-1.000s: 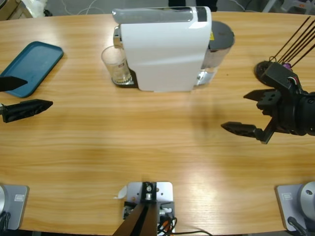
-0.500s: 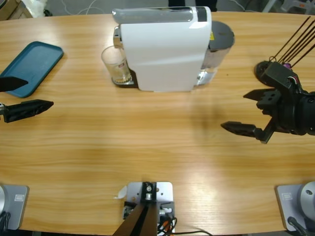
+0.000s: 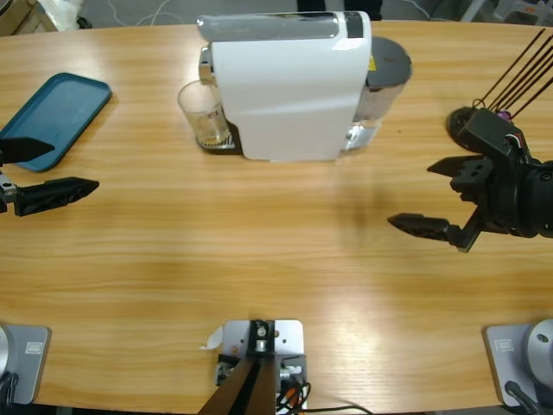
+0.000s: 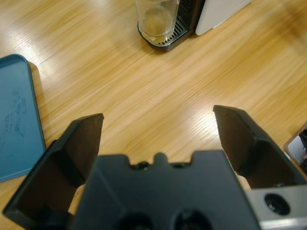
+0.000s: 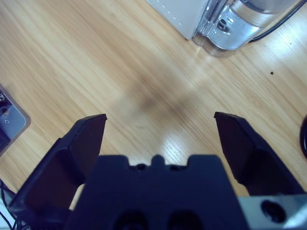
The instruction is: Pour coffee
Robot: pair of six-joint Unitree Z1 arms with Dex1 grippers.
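Note:
A clear glass tumbler (image 3: 204, 112) stands on the drip tray at the left end of the white coffee machine (image 3: 289, 86). A little amber coffee (image 4: 154, 20) lies at the bottom of the tumbler (image 4: 156, 14). My left gripper (image 3: 73, 164) hovers open at the table's left edge, well short of the tumbler, nothing between its jaws; its wrist view (image 4: 158, 115) looks toward the glass. My right gripper (image 3: 410, 196) is open and empty at the right, below the machine's rear end (image 5: 225, 24).
A blue tray (image 3: 56, 117) lies at the back left, close to the left gripper, and shows as the blue tray (image 4: 17, 120) in the left wrist view. A black holder with dark sticks (image 3: 510, 73) stands behind the right arm.
The left gripper has crept slightly to the right, farther onto the table. The right arm, the tumbler and the machine have not moved.

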